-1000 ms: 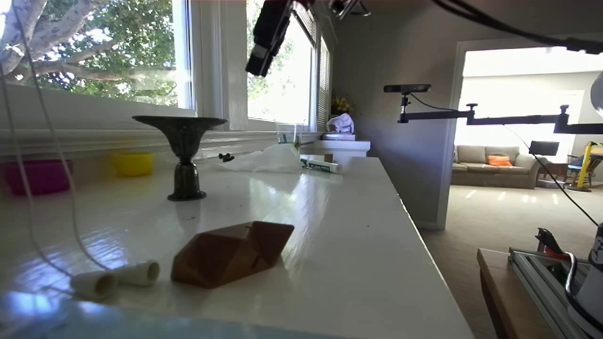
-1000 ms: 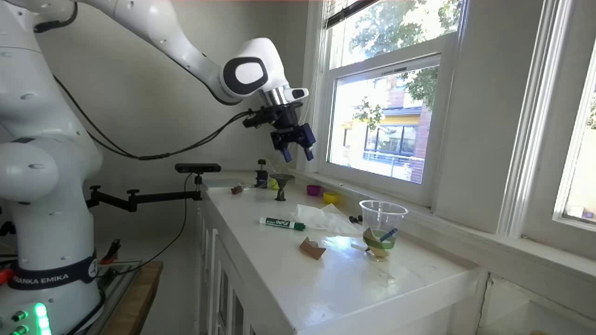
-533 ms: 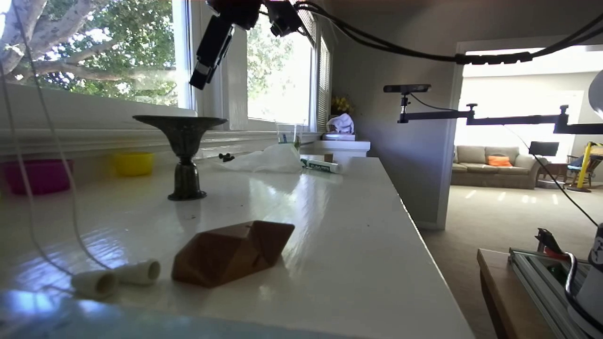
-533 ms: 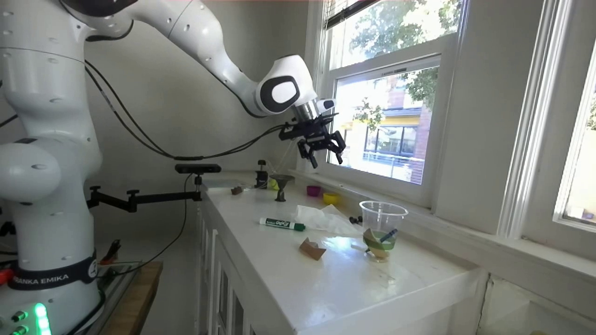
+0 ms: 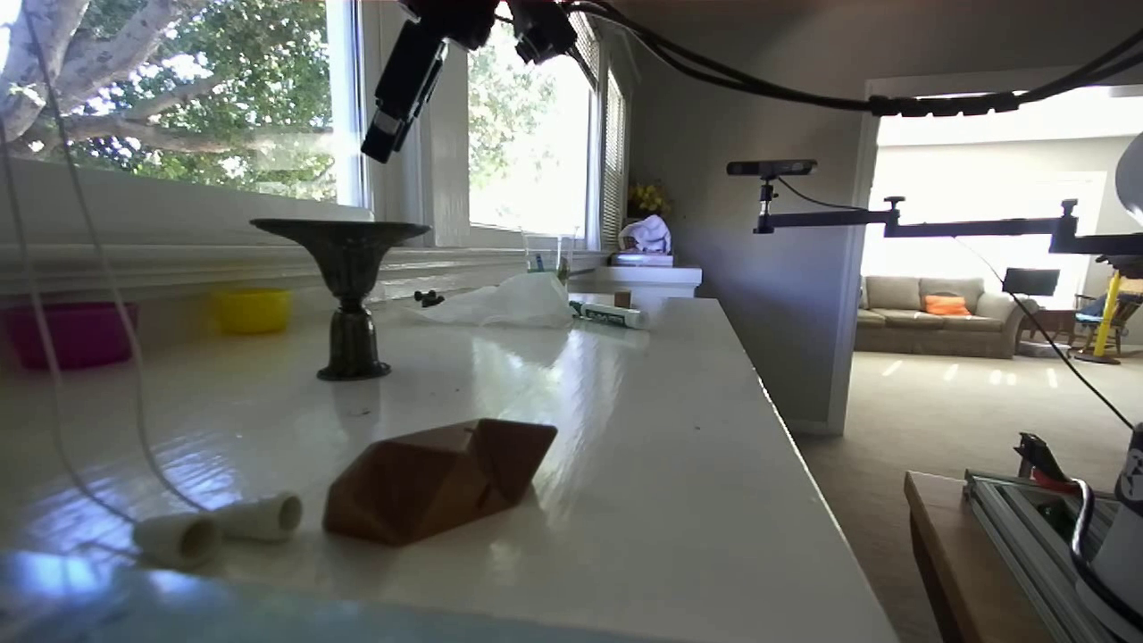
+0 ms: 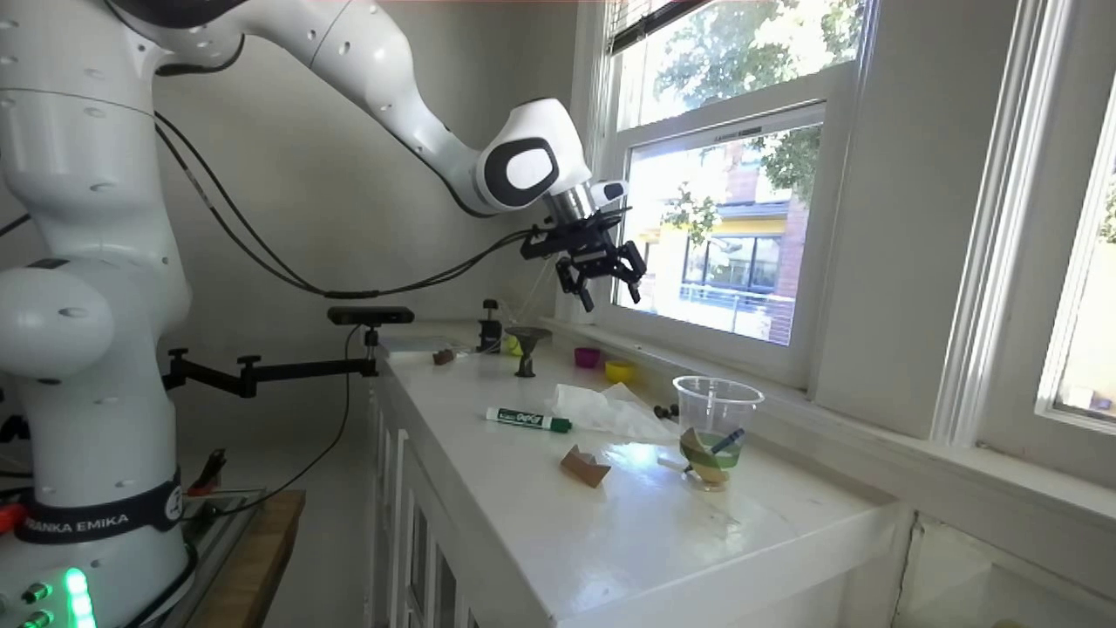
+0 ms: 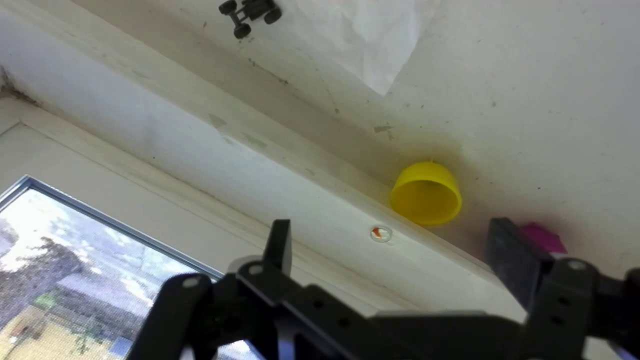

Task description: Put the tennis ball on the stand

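The stand (image 5: pixel 350 295) is a dark metal goblet-shaped piece with a wide flat top, upright on the white counter (image 5: pixel 643 482). It also shows in an exterior view (image 6: pixel 526 353), with nothing visible on its top. A yellow-green object (image 6: pixel 512 345) sits partly hidden behind the stand; I cannot tell for sure that it is the tennis ball. No ball shows in the wrist view. My gripper (image 6: pixel 612 298) is open and empty, high above the counter near the window. Its spread fingers show in the wrist view (image 7: pixel 391 227), and it also shows in an exterior view (image 5: pixel 379 147).
A yellow cup (image 7: pixel 426 195) and a magenta cup (image 6: pixel 587 357) stand by the window sill (image 7: pixel 320 220). A marker (image 6: pixel 527 419), white paper (image 6: pixel 610 412), a clear cup (image 6: pixel 717 432), and brown pieces (image 5: pixel 438 482) lie on the counter. White cords hang at one end.
My gripper has moved sideways toward the window and a little lower, then slightly up again. It stays open. The stand and the counter objects have not moved.
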`<state>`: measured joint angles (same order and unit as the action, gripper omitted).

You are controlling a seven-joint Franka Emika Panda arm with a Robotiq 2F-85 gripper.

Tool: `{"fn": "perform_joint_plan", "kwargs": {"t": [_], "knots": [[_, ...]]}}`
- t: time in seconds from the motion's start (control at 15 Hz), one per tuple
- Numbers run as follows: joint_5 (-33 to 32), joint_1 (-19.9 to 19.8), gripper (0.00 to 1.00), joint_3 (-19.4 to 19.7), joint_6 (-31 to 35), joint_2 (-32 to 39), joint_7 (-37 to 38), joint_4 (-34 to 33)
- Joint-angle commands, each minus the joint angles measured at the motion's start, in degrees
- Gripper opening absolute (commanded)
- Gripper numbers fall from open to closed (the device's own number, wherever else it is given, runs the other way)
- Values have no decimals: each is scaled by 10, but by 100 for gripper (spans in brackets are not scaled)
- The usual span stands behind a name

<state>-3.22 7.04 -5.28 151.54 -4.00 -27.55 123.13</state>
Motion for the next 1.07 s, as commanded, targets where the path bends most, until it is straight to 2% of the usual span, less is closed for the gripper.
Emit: {"fn": "perform_joint_plan", "kwargs": {"t": [0.0,0.33,0.6,1.0], "knots": [[-8,2,100,-3,-2,10,20,-16],[-6,16,100,-28,-42,20,88,-62],[27,39,100,-52,-60,31,118,-99],[189,70,100,-87,-26,86,61,-136]]}}
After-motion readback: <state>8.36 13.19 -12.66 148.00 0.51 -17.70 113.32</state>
